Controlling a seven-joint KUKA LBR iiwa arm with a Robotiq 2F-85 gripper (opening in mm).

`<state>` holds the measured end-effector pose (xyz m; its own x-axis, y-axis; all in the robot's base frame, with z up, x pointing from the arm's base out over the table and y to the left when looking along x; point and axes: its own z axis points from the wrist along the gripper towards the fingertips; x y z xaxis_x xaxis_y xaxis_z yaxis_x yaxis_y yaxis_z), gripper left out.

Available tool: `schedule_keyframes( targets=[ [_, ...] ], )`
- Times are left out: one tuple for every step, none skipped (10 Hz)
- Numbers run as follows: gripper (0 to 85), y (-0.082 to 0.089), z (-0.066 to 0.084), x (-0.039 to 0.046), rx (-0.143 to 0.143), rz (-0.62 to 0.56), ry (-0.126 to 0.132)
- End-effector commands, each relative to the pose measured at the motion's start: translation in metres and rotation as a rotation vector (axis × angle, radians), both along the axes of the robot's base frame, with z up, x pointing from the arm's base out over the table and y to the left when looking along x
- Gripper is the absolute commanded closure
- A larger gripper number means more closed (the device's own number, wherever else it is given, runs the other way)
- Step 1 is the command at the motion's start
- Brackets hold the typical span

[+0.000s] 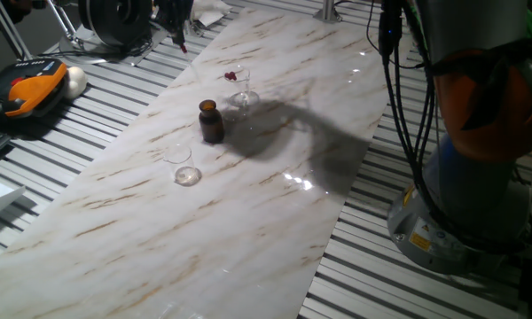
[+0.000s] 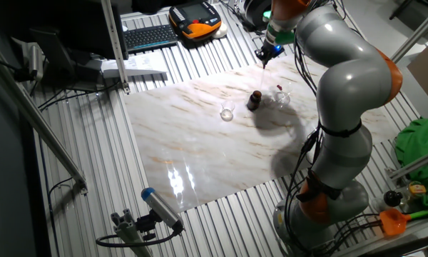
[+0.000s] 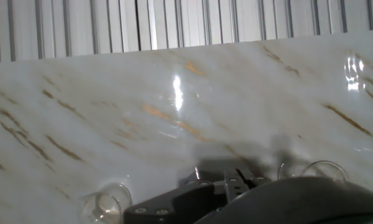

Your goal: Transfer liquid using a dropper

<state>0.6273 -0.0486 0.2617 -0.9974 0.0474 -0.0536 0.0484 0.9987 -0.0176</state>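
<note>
dropper point(image 2: 262, 63) | hand point(image 2: 268, 53) grips it | seen in both fixed views

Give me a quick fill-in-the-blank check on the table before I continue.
The bottle standing on the marble slab is ____ in colour.
The number of clear glasses beside it is ____.
The claw hangs ____ the slab.
The glass holding something red stands ____ the robot's base than the other glass.

Missing: brown; two; above; nearer

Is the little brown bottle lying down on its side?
No, the brown bottle stands upright on the marble table.
</note>
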Motion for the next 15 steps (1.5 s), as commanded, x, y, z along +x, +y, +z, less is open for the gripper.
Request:
schedule_keyframes(
  targets=[
    [85.0, 0.001, -0.001, -0.0001, -0.001, 0.000, -0.003],
    [85.0, 0.002, -0.004, -0.0001, -0.001, 0.000, -0.005],
    [85.0, 0.004, -0.008, -0.0008, -0.002, -0.003, -0.012],
    [85.0, 0.008, -0.016, -0.0025, -0.008, -0.004, -0.026],
    [85.0, 0.008, -0.020, -0.0036, -0.007, -0.004, -0.032],
    [85.0, 0.007, -0.024, -0.0037, 0.001, -0.002, -0.034],
    [85.0, 0.008, -0.025, -0.0034, 0.002, -0.001, -0.037],
    [85.0, 0.008, -0.027, -0.0037, 0.002, -0.001, -0.040],
    [85.0, 0.009, -0.028, -0.0044, 0.004, -0.002, -0.041],
    [85.0, 0.011, -0.030, -0.0058, 0.004, -0.005, -0.046],
    [85.0, 0.012, -0.033, -0.0071, -0.005, -0.005, -0.054],
    [85.0, 0.013, -0.035, -0.0089, -0.005, -0.005, -0.058],
    [85.0, 0.013, -0.037, -0.0102, -0.002, -0.006, -0.061],
    [85.0, 0.013, -0.039, -0.0110, 0.000, -0.006, -0.065],
    [85.0, 0.012, -0.041, -0.0116, 0.003, -0.005, -0.066]
  ],
)
